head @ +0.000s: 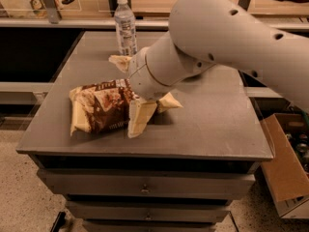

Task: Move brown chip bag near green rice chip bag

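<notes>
The brown chip bag (101, 108) lies flat on the left half of the grey cabinet top (212, 124), its cream end pointing left. My gripper (155, 115) hangs from the big white arm (217, 42) right at the bag's right end. Its cream fingers (139, 119) are spread apart, one over the bag's front side and the other out behind the bag. Nothing is clamped between them. The green rice chip bag does not show; it is hidden or out of view.
A clear plastic water bottle (125, 25) stands upright at the back of the cabinet top, behind the arm. A cardboard box (282, 163) sits on the floor to the right. Drawers (145, 187) run below the front edge.
</notes>
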Available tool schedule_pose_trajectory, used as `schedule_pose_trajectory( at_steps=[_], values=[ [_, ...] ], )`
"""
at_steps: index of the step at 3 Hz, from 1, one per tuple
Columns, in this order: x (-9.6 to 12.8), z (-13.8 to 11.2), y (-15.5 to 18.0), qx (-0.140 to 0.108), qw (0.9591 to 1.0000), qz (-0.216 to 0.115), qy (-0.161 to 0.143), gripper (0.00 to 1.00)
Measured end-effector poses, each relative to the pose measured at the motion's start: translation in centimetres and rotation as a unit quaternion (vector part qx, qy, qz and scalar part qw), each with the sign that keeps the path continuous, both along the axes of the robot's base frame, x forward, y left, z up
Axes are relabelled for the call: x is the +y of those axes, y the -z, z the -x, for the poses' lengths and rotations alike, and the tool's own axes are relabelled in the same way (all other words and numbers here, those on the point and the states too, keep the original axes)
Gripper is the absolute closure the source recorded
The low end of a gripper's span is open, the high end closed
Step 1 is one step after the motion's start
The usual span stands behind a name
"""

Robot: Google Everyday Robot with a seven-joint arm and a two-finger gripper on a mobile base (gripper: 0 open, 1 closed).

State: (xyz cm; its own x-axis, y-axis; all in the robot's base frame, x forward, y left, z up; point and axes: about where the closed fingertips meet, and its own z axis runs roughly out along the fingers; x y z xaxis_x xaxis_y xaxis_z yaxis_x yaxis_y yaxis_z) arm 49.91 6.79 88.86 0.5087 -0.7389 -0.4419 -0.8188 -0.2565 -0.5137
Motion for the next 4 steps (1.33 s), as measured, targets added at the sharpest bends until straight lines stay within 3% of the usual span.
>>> schedule_pose_trajectory(
  at_steps=[1, 2, 4],
  values=[
    [0.6, -1.6, 1.2, -0.004, 0.9998, 0.015, 0.011, 0.0],
    [1.2, -3.2, 1.9, -0.012, 0.9995, 0.026, 0.016, 0.18],
    [0.7, -5.6, 0.5, -0.045, 0.9982, 0.039, 0.009, 0.64]
  ],
)
